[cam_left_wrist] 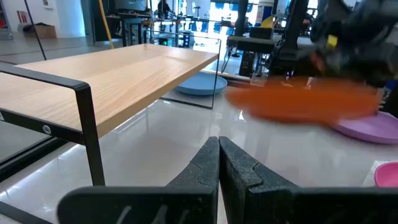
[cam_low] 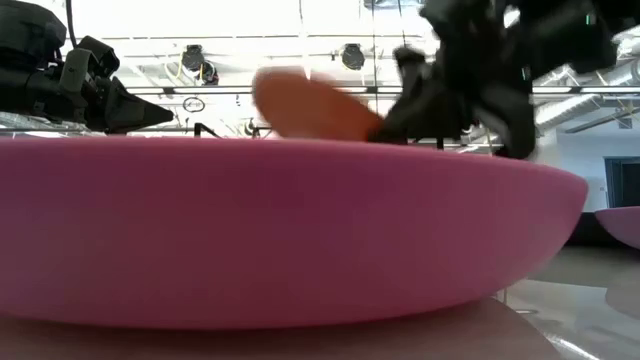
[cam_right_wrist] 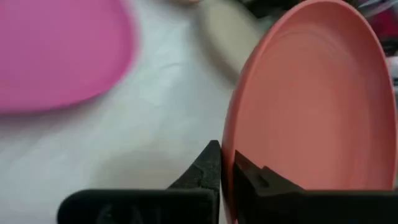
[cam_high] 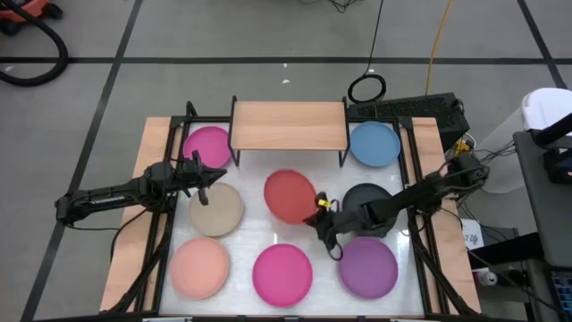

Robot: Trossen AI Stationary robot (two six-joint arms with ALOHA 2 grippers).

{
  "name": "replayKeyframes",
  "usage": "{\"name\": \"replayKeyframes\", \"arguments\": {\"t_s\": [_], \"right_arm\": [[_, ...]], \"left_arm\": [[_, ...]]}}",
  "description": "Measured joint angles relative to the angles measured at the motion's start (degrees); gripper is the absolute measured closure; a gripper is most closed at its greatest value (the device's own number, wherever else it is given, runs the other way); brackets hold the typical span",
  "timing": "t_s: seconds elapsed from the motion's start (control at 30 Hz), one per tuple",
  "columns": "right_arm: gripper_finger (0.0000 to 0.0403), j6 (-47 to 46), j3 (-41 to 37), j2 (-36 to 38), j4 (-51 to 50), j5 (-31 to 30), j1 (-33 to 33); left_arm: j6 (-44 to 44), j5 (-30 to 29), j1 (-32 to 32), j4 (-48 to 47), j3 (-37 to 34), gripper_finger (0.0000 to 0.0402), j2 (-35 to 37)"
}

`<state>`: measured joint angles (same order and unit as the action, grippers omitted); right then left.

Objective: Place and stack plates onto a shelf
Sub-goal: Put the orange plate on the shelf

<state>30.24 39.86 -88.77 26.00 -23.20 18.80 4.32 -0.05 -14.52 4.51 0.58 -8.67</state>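
Note:
The red plate [cam_high: 288,195] is at the table's middle, in front of the light-wood shelf [cam_high: 288,125]. It shows raised in the low view [cam_low: 305,105] and the left wrist view [cam_left_wrist: 305,102]. My right gripper [cam_high: 320,217] is shut on its rim. My left gripper [cam_high: 221,175] is shut and touches nothing, hovering by the far edge of the beige plate [cam_high: 215,208]. Lying flat on the table are the magenta plate [cam_high: 208,146], blue plate [cam_high: 374,143], black plate [cam_high: 368,199], peach plate [cam_high: 200,266], second magenta plate [cam_high: 282,274] and purple plate [cam_high: 367,266]. My right gripper pinches the red plate's rim [cam_right_wrist: 231,163] on the plate's right near side, one finger [cam_right_wrist: 211,163] on each face. The fingers come in from the table's right near side, slanting down. The plate is lifted clear of the table and reaches away from the fingers toward the shelf.
The shelf's board [cam_left_wrist: 118,78] is bare, on thin black legs [cam_left_wrist: 93,134]. A black cable ring [cam_high: 366,88] lies on the floor beyond the table. The near magenta plate [cam_low: 300,230] fills the low view. White tabletop [cam_high: 255,224] shows between the plates.

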Motion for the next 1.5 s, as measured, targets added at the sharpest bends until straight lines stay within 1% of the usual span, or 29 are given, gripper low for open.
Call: {"name": "replayKeyframes", "arguments": {"t_s": [0.1, 0.23, 0.27, 0.37, 0.47, 0.53, 0.6, 0.67, 0.73, 0.83, 0.9, 0.97, 1.13, 1.3, 1.5], "right_arm": [[0.0401, 2.68, 0.00, 6.22, 0.34, -5.69, 0.00], [0.0402, 9.76, 0.00, 14.04, 2.76, -14.50, -1.80], [0.0402, 11.65, 0.00, 15.86, 3.92, -15.82, -2.70], [0.0402, 16.08, 0.17, 20.44, 6.23, -16.62, -5.98], [0.0402, 16.81, 2.70, 22.78, 3.18, -17.96, -10.12], [0.0402, 16.43, 5.20, 22.90, 0.22, -18.88, -12.73], [0.0402, 16.40, 8.28, 22.66, -4.24, -18.35, -14.85], [0.0402, 15.48, 11.90, 21.83, -10.09, -16.06, -17.31], [0.0402, 11.81, 15.22, 20.61, -18.06, -12.99, -20.00], [0.0402, 5.50, 19.11, 18.22, -28.96, -6.42, -24.08], [0.0402, 3.12, 19.89, 16.67, -33.15, -3.58, -26.24], [0.0402, 2.06, 19.72, 15.00, -34.70, -2.09, -28.26], [0.0403, 1.96, 18.69, 10.62, -34.13, -2.10, -32.33], [0.0403, 2.14, 18.67, 6.81, -34.44, -1.65, -34.14], [0.0400, 2.16, 18.67, 4.47, -33.91, 3.62, -34.48]], "left_arm": [[0.00, -0.01, -0.01, -0.02, 0.00, 0.0398, 0.00], [0.00, -0.02, 0.00, 0.01, 0.02, 0.0398, 0.00], [0.00, 0.00, -0.02, 0.01, 0.00, 0.0398, 0.00], [0.00, -0.01, -0.02, 0.01, 0.00, 0.0398, 0.00], [0.00, 0.00, 0.00, 0.01, 0.02, 0.0398, 0.00], [0.00, -0.01, -0.02, 0.01, 0.02, 0.0398, 0.00], [0.00, 0.00, -0.01, 0.00, 0.00, 0.0398, 0.00], [0.00, 0.00, 0.00, -0.02, 0.00, 0.0398, 0.00], [0.00, -0.02, -0.02, 0.01, 0.00, 0.0398, 0.00], [0.00, -0.02, 0.00, 0.00, 0.00, 0.0398, 0.00], [0.00, 0.00, -0.01, -0.04, 0.01, 0.0398, 0.00], [0.00, 0.00, -0.01, 0.01, 0.00, 0.0398, 0.00], [0.00, 0.00, -0.02, 0.01, 0.00, 0.0398, 0.00], [0.00, 0.00, 0.00, 0.01, 0.00, 0.0398, 0.00], [0.00, 0.00, 0.00, 0.01, 0.00, 0.0398, 0.00]]}}
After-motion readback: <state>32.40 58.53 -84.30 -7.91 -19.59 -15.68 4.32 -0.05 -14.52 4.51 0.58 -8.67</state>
